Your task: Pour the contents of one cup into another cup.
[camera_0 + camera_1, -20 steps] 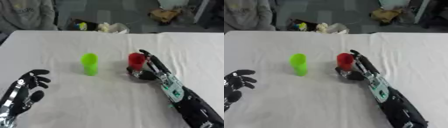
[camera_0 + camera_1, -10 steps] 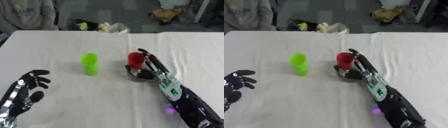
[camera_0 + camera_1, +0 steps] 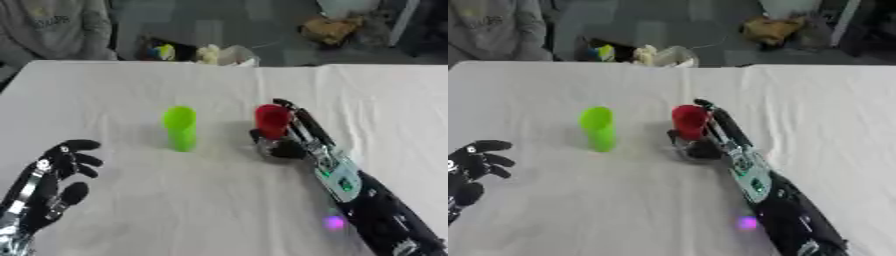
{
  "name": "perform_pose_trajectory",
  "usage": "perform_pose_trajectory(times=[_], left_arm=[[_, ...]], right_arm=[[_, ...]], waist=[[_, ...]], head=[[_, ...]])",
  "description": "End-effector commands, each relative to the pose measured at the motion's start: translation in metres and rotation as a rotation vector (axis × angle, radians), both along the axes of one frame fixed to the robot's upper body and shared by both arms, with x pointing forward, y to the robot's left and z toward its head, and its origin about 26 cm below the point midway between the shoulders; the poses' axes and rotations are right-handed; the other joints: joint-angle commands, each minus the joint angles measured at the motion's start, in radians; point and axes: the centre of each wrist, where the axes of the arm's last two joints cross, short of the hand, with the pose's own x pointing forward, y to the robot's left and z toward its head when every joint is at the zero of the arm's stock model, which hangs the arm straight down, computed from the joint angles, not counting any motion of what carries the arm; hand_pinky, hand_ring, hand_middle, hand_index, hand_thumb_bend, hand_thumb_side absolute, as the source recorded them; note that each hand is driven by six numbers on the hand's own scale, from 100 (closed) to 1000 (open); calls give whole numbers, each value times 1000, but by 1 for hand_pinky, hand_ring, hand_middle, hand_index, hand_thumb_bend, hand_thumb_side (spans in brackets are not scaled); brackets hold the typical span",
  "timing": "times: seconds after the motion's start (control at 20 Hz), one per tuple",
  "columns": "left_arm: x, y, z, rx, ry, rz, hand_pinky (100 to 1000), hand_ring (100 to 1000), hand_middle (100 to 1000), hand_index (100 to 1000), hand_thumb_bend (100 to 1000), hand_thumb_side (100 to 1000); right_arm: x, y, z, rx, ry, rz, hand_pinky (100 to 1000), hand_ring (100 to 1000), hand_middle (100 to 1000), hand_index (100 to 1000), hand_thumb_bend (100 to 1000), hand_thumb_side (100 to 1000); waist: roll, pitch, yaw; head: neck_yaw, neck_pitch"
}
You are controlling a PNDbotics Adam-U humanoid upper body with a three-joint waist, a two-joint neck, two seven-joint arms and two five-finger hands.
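Note:
A green cup point(image 3: 180, 127) stands upright on the white table point(image 3: 131, 85), left of centre. A red cup point(image 3: 271, 120) stands upright a short way to its right. My right hand point(image 3: 293, 142) is against the red cup: its straight fingers point(image 3: 302, 122) run up the cup's right side to the rim and its thumb point(image 3: 260, 136) lies at the cup's lower left, so the cup stands between them. The hand looks open. My left hand point(image 3: 52, 180) rests open at the lower left, fingers up and relaxed, far from both cups. I cannot see what is inside either cup.
Beyond the table's far edge there is clutter on the floor point(image 3: 210, 52) and a seated person point(image 3: 57, 27) at the upper left. A crease point(image 3: 328, 80) runs down the tablecloth on the right.
My right hand stays beside the red cup with almost no movement. A purple light now shows on the tablecloth beside my right forearm. The left hand and both cups have not moved.

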Motion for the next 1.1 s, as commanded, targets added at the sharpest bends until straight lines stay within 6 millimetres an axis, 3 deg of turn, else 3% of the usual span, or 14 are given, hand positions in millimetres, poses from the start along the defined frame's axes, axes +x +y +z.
perform_pose_trajectory(times=[0.05,0.3,0.75,1.1], left_arm=[[1,-2,9,-5,-27,-9,571,639,732,767,961,746],[1,1,7,-5,-23,4,571,638,731,767,959,745],[3,15,7,6,-19,66,569,637,730,767,947,736],[16,28,9,53,-9,116,567,630,724,768,904,716]], right_arm=[[2,-2,12,15,-23,-10,899,944,152,520,100,352],[0,-4,13,30,-15,-21,896,939,147,512,100,226],[-8,-8,23,70,-24,-10,897,938,153,512,100,234],[-16,-10,32,114,-30,3,899,939,158,513,100,236]], waist=[[2,-16,-2],[1,-19,-7],[3,-27,-43],[3,-32,-85]], head=[[2,-7],[5,-6],[18,-2],[29,-2]])
